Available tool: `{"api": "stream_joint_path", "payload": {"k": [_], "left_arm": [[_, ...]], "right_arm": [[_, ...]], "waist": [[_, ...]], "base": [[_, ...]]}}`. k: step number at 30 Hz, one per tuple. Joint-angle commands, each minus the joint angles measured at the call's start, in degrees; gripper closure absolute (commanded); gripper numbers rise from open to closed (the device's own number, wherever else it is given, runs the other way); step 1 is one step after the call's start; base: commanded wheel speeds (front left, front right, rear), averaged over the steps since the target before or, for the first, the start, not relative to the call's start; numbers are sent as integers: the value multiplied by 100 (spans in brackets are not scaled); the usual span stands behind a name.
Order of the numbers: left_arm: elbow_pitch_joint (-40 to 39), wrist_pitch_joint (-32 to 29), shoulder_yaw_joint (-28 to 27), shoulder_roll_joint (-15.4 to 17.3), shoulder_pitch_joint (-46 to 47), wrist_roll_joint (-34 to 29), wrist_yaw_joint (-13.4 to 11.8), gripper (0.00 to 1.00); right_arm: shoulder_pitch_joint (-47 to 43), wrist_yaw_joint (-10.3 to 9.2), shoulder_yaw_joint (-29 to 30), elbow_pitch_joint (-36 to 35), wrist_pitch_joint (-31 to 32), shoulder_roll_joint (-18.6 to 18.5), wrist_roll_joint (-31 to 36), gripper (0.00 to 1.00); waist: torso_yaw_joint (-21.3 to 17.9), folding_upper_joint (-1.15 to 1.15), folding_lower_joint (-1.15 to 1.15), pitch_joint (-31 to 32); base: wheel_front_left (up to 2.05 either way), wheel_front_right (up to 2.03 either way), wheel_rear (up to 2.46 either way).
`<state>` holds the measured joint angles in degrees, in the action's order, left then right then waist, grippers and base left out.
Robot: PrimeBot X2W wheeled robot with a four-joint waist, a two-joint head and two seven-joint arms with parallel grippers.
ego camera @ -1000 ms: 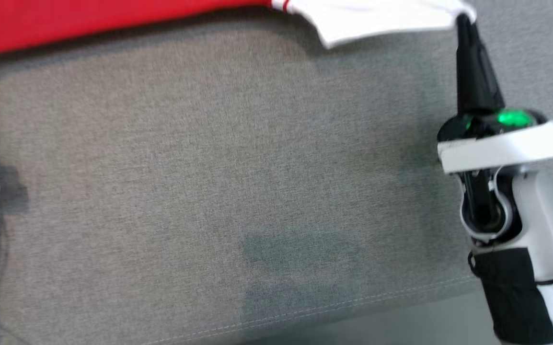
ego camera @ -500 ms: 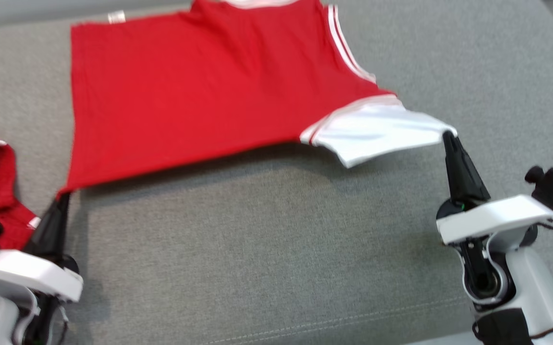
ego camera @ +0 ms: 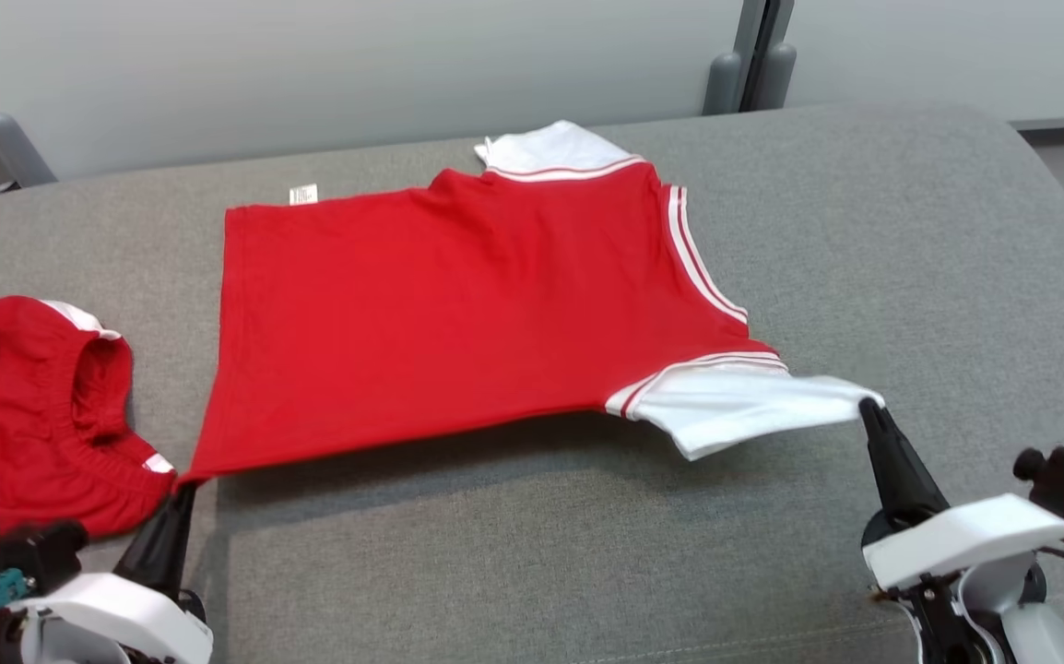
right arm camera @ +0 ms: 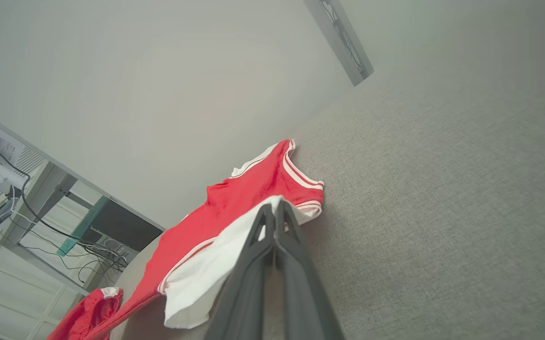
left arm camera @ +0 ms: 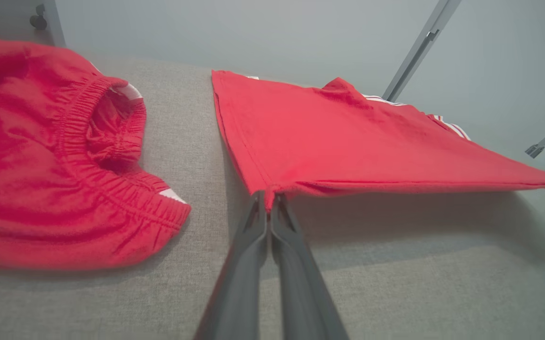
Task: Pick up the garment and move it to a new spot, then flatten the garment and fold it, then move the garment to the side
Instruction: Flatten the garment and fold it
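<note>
The garment (ego camera: 458, 304) is a red T-shirt with white sleeves and white stripes, spread over the grey cushioned surface (ego camera: 910, 240). Its near edge hangs lifted, casting a shadow beneath. My left gripper (ego camera: 183, 485) is shut on the shirt's near hem corner, seen close in the left wrist view (left arm camera: 268, 194). My right gripper (ego camera: 868, 406) is shut on the tip of the white near sleeve (ego camera: 744, 406); in the right wrist view the gripper (right arm camera: 275, 205) pinches that sleeve (right arm camera: 197, 283). The far white sleeve (ego camera: 541, 148) lies flat.
A crumpled pair of red shorts (ego camera: 25, 415) with an elastic waistband lies at the left, close to my left gripper, also big in the left wrist view (left arm camera: 55, 165). A pale wall and metal posts (ego camera: 758, 55) stand behind the surface. Bare grey cushion stretches to the right and front.
The head camera has tilted up, so the whole shirt and the wall now show. Both grippers still hold the shirt's near corner and sleeve, stretched between them.
</note>
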<state>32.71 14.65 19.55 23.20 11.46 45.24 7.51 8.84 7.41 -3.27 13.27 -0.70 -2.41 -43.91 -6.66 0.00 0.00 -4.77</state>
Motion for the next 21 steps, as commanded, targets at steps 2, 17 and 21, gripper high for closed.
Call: {"api": "stream_joint_path", "payload": {"k": [2, 17, 21], "left_arm": [[24, 35, -225, 148, -19, -108, -2, 100], [91, 35, -341, -18, -273, -321, -2, 58], [19, 35, -178, 66, -251, -320, -2, 0]], "right_arm": [[-72, 8, -40, -260, 120, -47, -211, 100], [-381, 8, -308, -78, 280, -47, -97, 59], [-325, 8, -418, 90, 142, -47, -29, 0]], "waist": [[-21, 0, 0, 143], [9, 0, 0, 13], [32, 0, 0, -116]], "base": [[0, 0, 0], [0, 0, 0], [0, 0, 0]]}}
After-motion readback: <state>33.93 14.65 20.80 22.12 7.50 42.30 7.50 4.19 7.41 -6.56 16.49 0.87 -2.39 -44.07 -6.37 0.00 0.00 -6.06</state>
